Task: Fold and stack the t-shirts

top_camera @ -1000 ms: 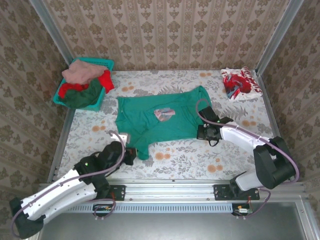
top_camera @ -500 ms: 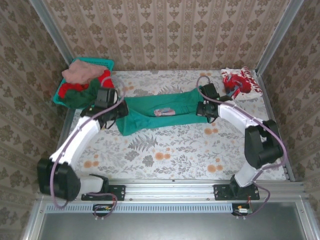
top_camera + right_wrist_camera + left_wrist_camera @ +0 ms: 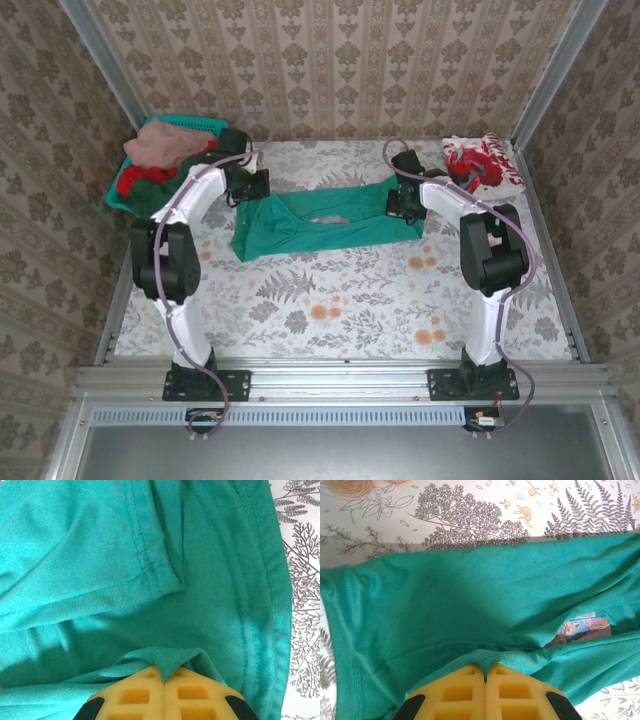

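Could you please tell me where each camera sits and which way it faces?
Top external: above and behind the bases, looking down on the table; both arms show, left tool and right tool gripping the teal-green t-shirt.
Left wrist: on the left arm, looking past its shut yellow fingers at the shirt.
Right wrist: same on the right arm, fingers pinching a fold.
Shared: all three see that shirt.

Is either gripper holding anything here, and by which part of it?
Both hold the teal-green t-shirt. The left gripper is shut on a bunched fold at its left end, and the right gripper is shut on a fold at its right end.
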